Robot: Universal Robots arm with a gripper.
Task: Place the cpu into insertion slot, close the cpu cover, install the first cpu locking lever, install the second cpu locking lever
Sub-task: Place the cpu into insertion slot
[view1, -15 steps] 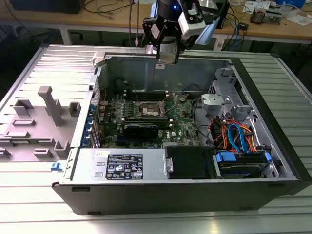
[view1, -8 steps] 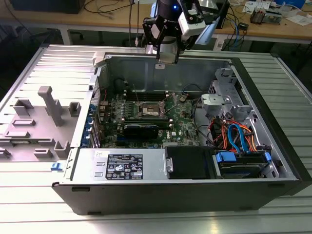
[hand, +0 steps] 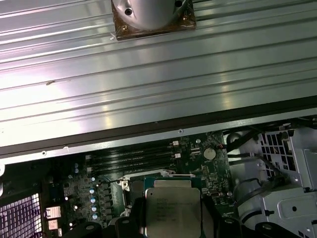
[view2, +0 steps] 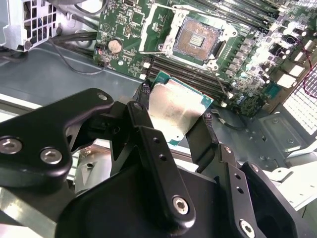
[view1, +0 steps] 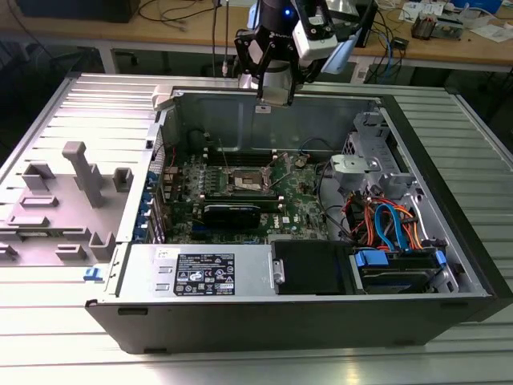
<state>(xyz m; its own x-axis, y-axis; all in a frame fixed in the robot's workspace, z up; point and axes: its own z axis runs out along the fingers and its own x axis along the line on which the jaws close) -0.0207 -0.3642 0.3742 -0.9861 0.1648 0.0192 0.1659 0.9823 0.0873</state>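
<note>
My gripper hangs above the back wall of the open computer case, shut on the cpu. The cpu is a small square chip with a silvery top and a green edge, and it sits between the two black fingers in both wrist views, cpu. Below it on the green motherboard lies the insertion slot, bare, with its contact field exposed. The silvery cpu cover frames the slot's edge. Two thin locking levers stand raised beside the slot.
Memory slots run beside the socket, and a long black card lies in front of it. Orange and blue cables and a drive cage fill the exterior view's right. A grey fixture block stands outside the case on the ribbed table.
</note>
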